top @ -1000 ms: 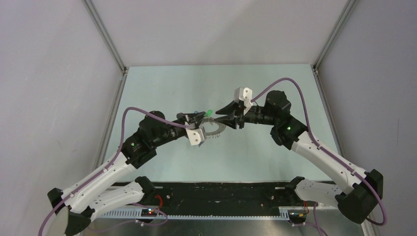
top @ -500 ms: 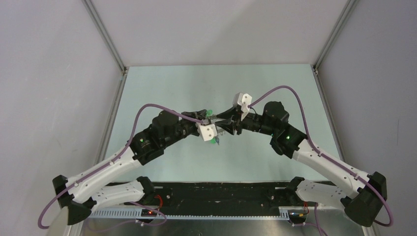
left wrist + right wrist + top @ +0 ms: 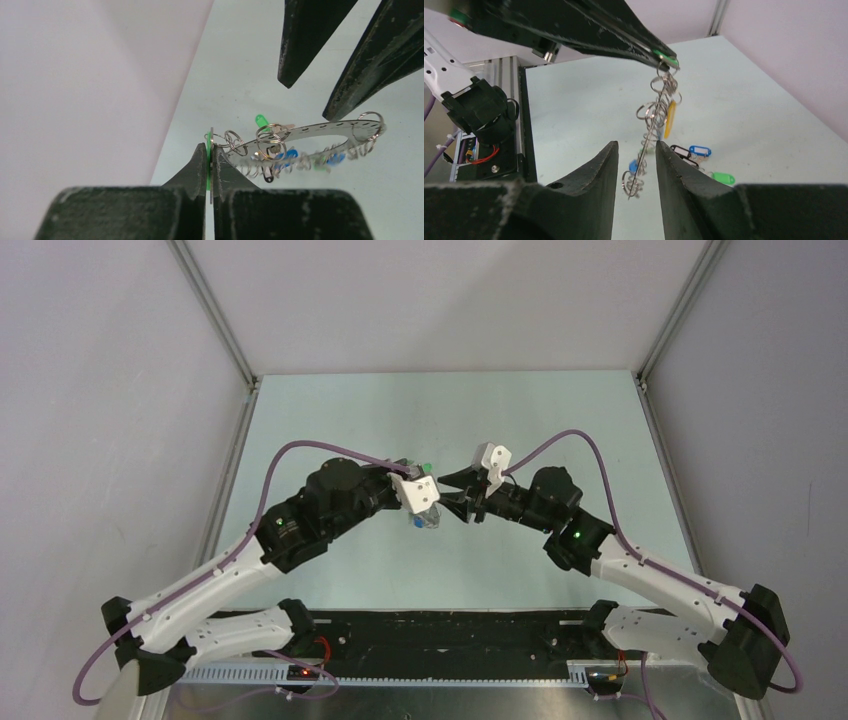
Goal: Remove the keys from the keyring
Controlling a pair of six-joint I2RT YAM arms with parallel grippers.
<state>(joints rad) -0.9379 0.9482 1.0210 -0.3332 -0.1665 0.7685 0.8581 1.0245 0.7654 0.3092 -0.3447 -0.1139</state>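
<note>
In the left wrist view my left gripper (image 3: 210, 147) is shut on a thin silver key and its green tag (image 3: 207, 150), pinched edge-on. The flat grey keyring (image 3: 310, 131) hangs from that key by small split rings and reaches to the right, with blue-tagged keys (image 3: 287, 156) under it. In the right wrist view the keyring (image 3: 650, 127) hangs edge-on below the left fingers (image 3: 624, 35). Its lower end hangs just beyond the fingertips of my open right gripper (image 3: 634, 145). From above, the two grippers meet over the key bunch (image 3: 428, 518).
Loose tagged keys lie on the pale green table beyond the ring: a black one (image 3: 681, 151), a blue one (image 3: 700, 149) and a green one (image 3: 723, 177). Aluminium frame rails (image 3: 215, 325) and grey walls close in the table on both sides.
My left gripper has turned so the keyring now hangs below it. My right gripper has come in lower and closer, its fingers just short of the ring and slightly wider.
</note>
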